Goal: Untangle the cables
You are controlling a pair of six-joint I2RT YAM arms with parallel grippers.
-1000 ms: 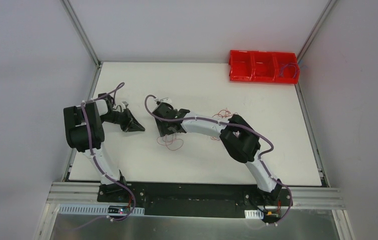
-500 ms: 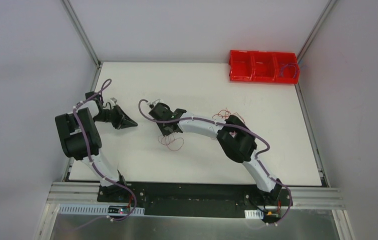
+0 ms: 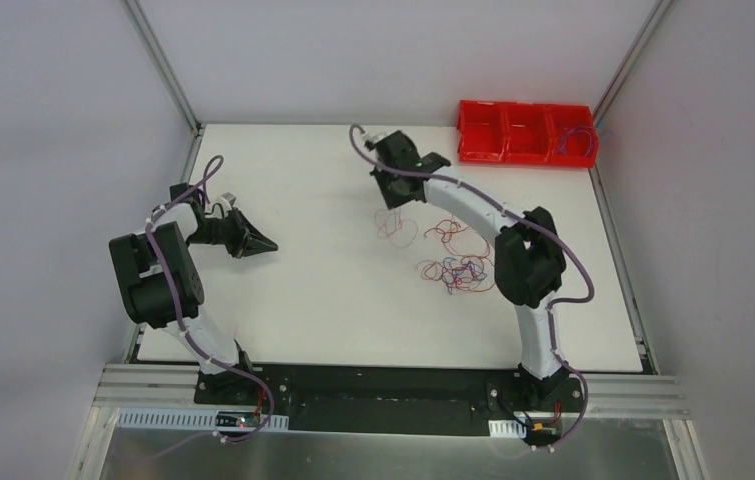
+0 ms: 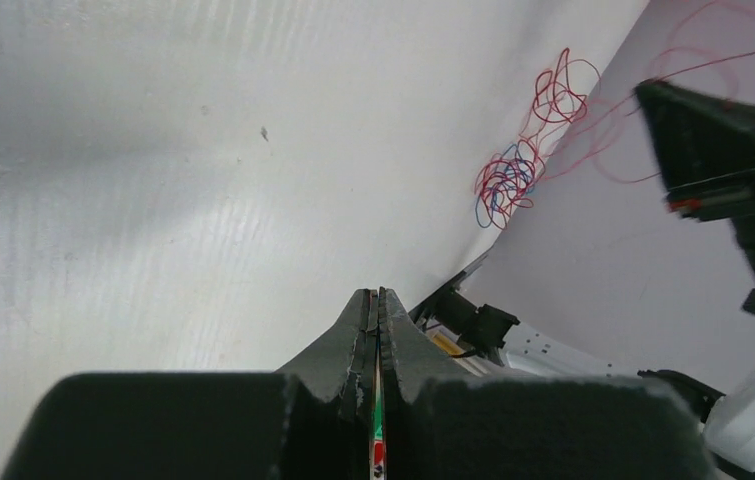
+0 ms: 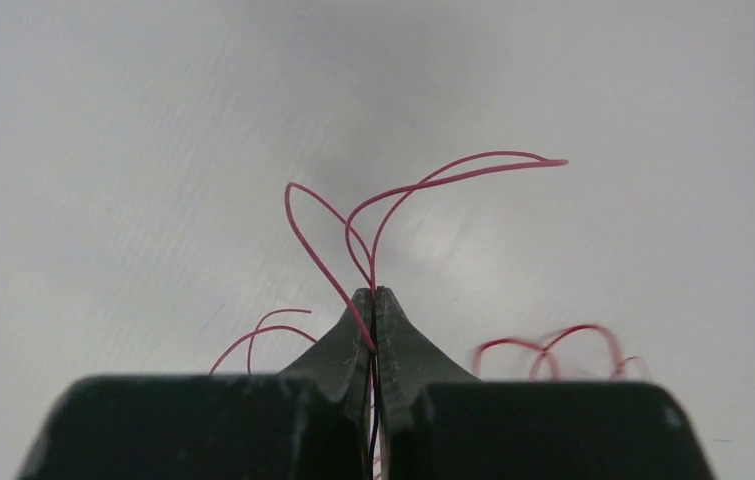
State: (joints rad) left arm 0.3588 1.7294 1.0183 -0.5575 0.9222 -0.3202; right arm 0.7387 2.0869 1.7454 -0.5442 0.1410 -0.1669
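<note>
The cables [image 3: 458,268] lie as a small red and blue tangle on the white table, right of centre; the left wrist view shows them too [image 4: 508,180]. My right gripper [image 3: 387,198] hangs over the far middle of the table, shut on a few red strands [image 5: 423,185] that loop out past its tips [image 5: 373,294]. More red loops [image 3: 394,226] dangle below it. In the left wrist view, thin red strands trail from the tangle towards that gripper [image 4: 703,140]. My left gripper [image 3: 261,243] is shut at the left, nothing visibly held [image 4: 375,294].
A red three-compartment bin [image 3: 525,132] stands at the far right corner, with a purple wire in its right compartment [image 3: 579,138]. Metal frame rails border the table [image 3: 283,300] on both sides. The right arm's elbow [image 3: 528,262] sits beside the tangle.
My right gripper shut on red strands and swung from the table's middle up towards the far side, dragging them along and uncovering the tangle. The left arm drew back slightly to the left.
</note>
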